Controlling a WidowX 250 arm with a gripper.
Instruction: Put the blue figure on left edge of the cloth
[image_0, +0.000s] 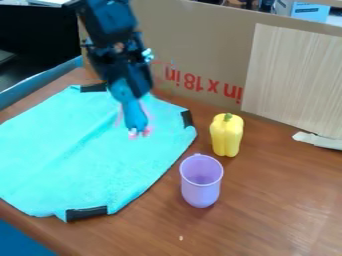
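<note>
The black gripper (129, 86) hangs from the top of the camera view over the upper right part of the cloth, shut on the blue figure. Held below it, the blue figure (135, 116) points downward, with pink bits at its lower end and sides. The turquoise cloth (57, 150) lies spread on the table at the left, with black strips at several of its corners. Whether the figure's lower end touches the cloth, I cannot tell.
A yellow pepper (227, 135) stands right of the cloth. In front of it is a purple cup (200, 182), upright near the cloth's right edge. Behind them a cardboard panel (200, 55) and a light wood-grain board (294, 80) border the brown table (274, 200).
</note>
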